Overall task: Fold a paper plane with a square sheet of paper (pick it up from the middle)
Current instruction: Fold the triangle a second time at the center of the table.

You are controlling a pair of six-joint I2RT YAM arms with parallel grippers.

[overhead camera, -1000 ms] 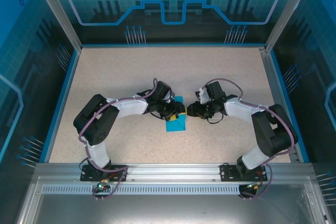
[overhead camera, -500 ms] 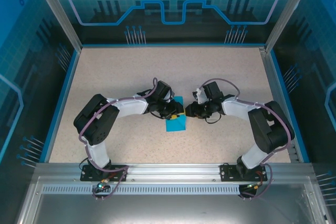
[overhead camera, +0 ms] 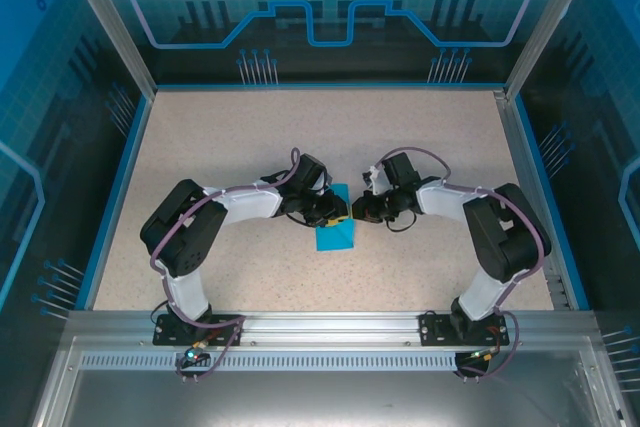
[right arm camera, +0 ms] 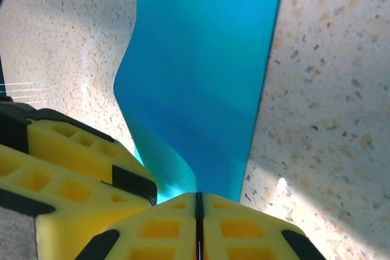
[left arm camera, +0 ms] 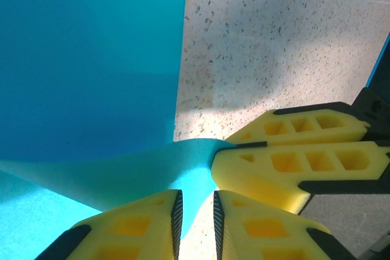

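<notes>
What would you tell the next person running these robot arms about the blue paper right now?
Right gripper: jaws shut on the square sheet of paper, at its edge.
Left gripper: jaws nearly together around a lifted curl of paper right beside it; I can't tell if it pinches.
Sheet: mostly flat on the table, between the arms.
Done: sheet folded in half, one edge raised.
Left: all the folds after that first one.
</notes>
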